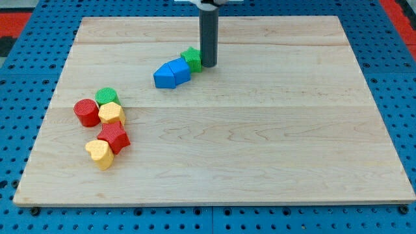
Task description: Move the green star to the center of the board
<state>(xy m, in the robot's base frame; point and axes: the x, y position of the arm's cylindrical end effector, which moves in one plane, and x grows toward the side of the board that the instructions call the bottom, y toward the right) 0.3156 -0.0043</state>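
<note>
With no gripper to hold anything, my tip (208,64) touches the green star (192,58), which abuts a blue block (172,73), so pushing may drag both.

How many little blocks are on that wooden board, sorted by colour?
Red: 2, a cylinder and a star
Yellow: 2
Green: 2, a cylinder and the green star beside my tip
Blue: 2
Total: 8
</note>
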